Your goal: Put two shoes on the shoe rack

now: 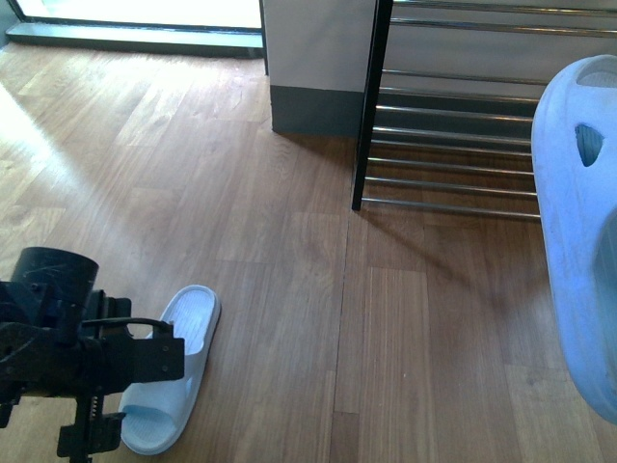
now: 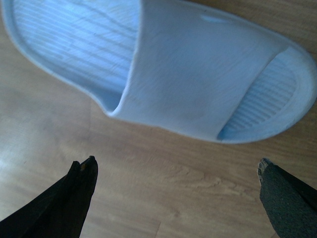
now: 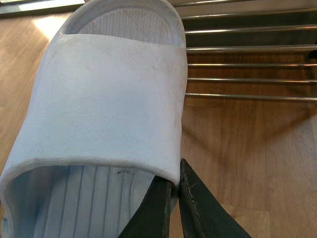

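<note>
One pale blue slide [image 1: 174, 367] lies on the wooden floor at the lower left, beside my left arm [image 1: 58, 338]. In the left wrist view that slide [image 2: 198, 84] is just beyond my left gripper [image 2: 177, 168], which stands open over bare floor without touching it. The other pale blue slide [image 3: 109, 99] hangs in the air, and my right gripper [image 3: 173, 181] is shut on the side edge of its strap. From the front this held slide [image 1: 578, 241] fills the right edge, in front of the shoe rack [image 1: 453, 145]. The rack's chrome rods [image 3: 247, 64] lie just beyond its toe.
A white wall pillar with a grey base [image 1: 318, 68] stands left of the rack's black post [image 1: 371, 106]. A bright door threshold [image 1: 135, 34] runs along the far left. Wooden floor [image 1: 386, 328] stretches between the two slides.
</note>
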You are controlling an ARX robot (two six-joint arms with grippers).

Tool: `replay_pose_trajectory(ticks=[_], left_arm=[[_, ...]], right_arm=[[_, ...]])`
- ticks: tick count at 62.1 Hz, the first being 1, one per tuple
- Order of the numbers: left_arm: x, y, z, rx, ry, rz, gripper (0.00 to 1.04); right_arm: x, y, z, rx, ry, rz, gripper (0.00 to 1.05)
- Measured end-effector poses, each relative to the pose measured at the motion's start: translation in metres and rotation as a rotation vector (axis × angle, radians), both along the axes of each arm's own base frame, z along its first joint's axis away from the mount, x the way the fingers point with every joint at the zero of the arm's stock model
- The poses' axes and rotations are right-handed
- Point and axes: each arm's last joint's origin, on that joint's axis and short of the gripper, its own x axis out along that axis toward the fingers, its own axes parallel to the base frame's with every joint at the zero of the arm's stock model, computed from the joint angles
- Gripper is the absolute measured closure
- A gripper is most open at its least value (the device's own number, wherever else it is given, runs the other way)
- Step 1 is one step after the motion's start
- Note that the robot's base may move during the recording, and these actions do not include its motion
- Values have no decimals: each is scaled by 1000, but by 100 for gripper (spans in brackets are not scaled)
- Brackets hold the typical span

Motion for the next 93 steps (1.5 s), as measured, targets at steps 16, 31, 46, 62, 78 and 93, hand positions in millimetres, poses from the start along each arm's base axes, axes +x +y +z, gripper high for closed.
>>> replay_pose_trajectory(ticks=[16,31,46,62,78,93], left_arm=[[20,-6,-19,4,21,3,9],[20,-12,-24,40,70,59,45],[22,-16,-24,52,79,288,84],[22,-15,-20,-6,103,515,103],[27,-16,-13,-118,73,865,103],[40,-17,9,-294,-28,1234,103]], right_arm=[[0,0,0,0,0,0,103],[0,0,0,0,0,-1,103],[0,0,0,0,0,-1,103],[0,0,0,0,0,0,103],[0,0,0,0,0,-1,103],[0,0,0,0,0,-1,103]])
